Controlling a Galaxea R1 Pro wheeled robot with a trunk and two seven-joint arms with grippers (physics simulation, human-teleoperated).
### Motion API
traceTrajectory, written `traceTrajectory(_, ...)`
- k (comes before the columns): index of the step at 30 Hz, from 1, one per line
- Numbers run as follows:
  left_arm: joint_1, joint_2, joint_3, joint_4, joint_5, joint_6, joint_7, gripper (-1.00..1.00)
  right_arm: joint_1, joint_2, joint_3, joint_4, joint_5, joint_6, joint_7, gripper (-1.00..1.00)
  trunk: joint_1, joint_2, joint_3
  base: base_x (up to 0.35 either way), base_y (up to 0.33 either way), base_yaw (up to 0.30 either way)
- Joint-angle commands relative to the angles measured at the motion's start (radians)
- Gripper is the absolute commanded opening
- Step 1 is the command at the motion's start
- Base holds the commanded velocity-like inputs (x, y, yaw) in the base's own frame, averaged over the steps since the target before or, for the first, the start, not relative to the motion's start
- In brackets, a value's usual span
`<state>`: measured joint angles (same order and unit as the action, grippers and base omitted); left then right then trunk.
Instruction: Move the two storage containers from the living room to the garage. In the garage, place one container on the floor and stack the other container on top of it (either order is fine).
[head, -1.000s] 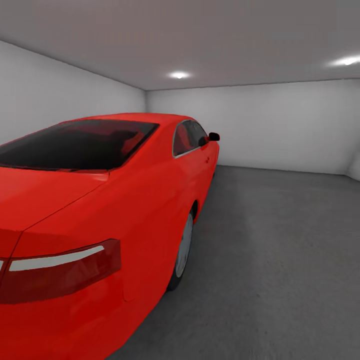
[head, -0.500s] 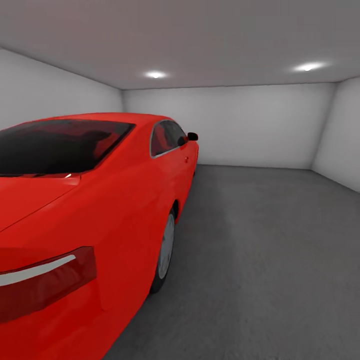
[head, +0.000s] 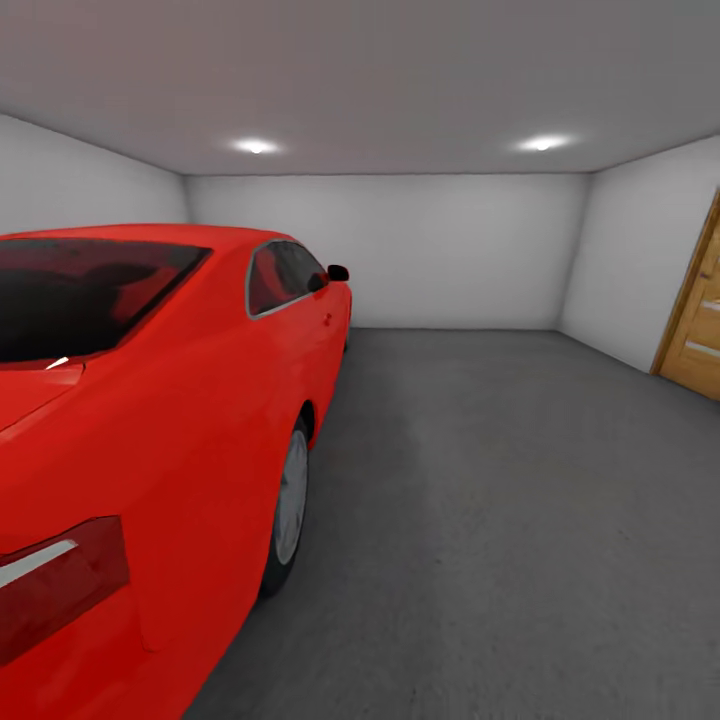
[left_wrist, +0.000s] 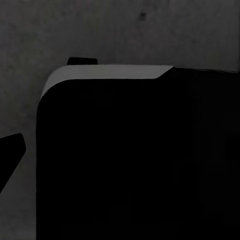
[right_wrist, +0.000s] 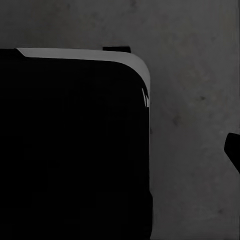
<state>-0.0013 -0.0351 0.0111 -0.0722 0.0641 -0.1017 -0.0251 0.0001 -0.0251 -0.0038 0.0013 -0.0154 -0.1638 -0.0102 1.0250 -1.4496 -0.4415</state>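
Observation:
I am in the garage, and the two storage containers are out of view. The dark grey floor (head: 500, 500) stretches ahead to the white back wall (head: 400, 250). In the left wrist view a dark fingertip (left_wrist: 10, 155) pokes in at the frame's edge over the rough floor (left_wrist: 100, 30). Another dark fingertip (right_wrist: 234, 150) juts in at the edge of the right wrist view. With so little of either gripper visible, I cannot tell whether it is open or shut.
A shiny red car (head: 150, 400) fills the left side, its rear wheel (head: 290, 500) close by. A wooden door (head: 695, 320) stands in the right wall. A large black rounded body (left_wrist: 135, 160) (right_wrist: 75, 150) covers much of both wrist views.
The head view has swung to the right, so the car sits further left in the picture. The right wall and wooden door have come into view. Nothing in the room itself has moved.

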Motion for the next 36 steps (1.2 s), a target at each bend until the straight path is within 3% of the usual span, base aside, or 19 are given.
traceTrajectory(1, 0.0, 0.0, 0.0, 0.001, 0.025, -0.003, -0.003, 1.0, 0.0, 0.0, 0.0, 0.0, -0.002, -0.003, -0.001, 1.0, 0.0, 0.0, -0.001, 0.0, 0.0, -0.288)
traceTrajectory(5, 0.0, 0.001, 0.0, 0.001, 0.062, -0.005, -0.003, 1.0, 0.0, 0.0, 0.001, 0.0, -0.002, -0.003, -0.001, 1.0, 0.0, 0.0, -0.001, 0.0, 0.0, -0.288)
traceTrajectory(9, 0.0, 0.001, -0.001, 0.002, 0.077, -0.006, -0.003, 1.0, 0.0, 0.0, 0.0, 0.0, -0.001, -0.003, -0.002, 1.0, 0.0, 0.0, -0.001, 0.0, 0.0, -0.288)
traceTrajectory(31, 0.0, 0.003, 0.004, -0.005, 0.087, -0.007, 0.004, 1.0, 0.0, -0.001, 0.001, 0.0, 0.003, -0.003, -0.001, 1.0, 0.0, 0.0, -0.001, 0.0, 0.0, -0.287)
traceTrajectory(36, 0.0, 0.007, 0.069, -0.004, 0.186, -0.006, 0.009, 1.0, 0.0, 0.0, 0.001, 0.0, 0.003, -0.003, -0.001, 1.0, 0.0, 0.0, -0.001, 0.0, 0.0, -0.287)
